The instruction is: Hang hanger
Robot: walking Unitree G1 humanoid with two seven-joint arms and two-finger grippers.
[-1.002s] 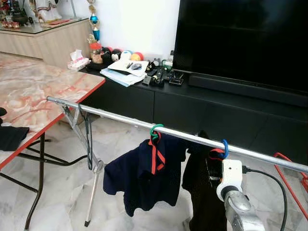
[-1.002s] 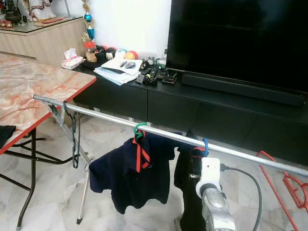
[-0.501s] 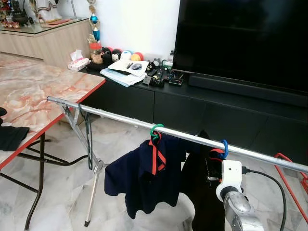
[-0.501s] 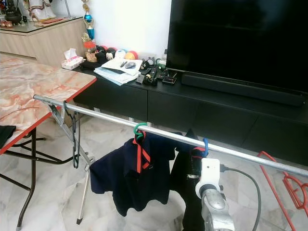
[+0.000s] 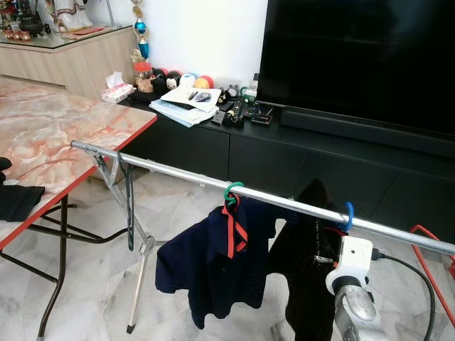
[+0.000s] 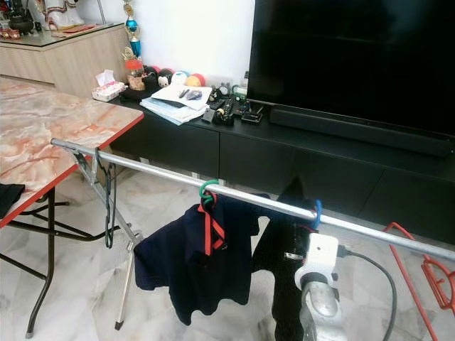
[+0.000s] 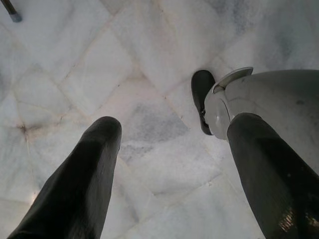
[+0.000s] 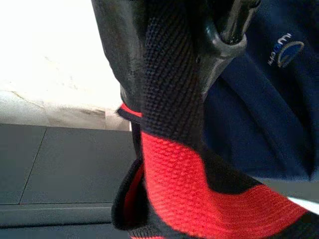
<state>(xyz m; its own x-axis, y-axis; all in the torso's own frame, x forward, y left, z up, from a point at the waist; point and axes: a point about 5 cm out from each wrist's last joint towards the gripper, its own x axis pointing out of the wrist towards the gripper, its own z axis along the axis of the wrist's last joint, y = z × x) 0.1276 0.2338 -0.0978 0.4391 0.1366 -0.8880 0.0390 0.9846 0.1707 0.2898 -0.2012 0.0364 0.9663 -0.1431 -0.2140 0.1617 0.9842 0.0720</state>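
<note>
**Black garment on a blue hook at the silver rail**

A long, smooth silver metal rail (image 5: 213, 182) slants across the room on thin folding legs. A green plastic hanger hook (image 5: 232, 190) grips it, carrying a navy polo shirt with a red-trimmed collar (image 5: 220, 266). Just beside it, a blue plastic hanger hook (image 5: 348, 215) sits over the rail with a black knitted garment with a red ribbed band (image 8: 174, 164) hanging below. The right hand (image 8: 174, 45) is clamped on that garment's coarse knit. The left hand (image 7: 169, 169) hangs over pale veined marble floor (image 7: 149, 64), its rounded black fingers apart. A marble-patterned red-edged table (image 5: 50, 135) stands nearby.
</note>
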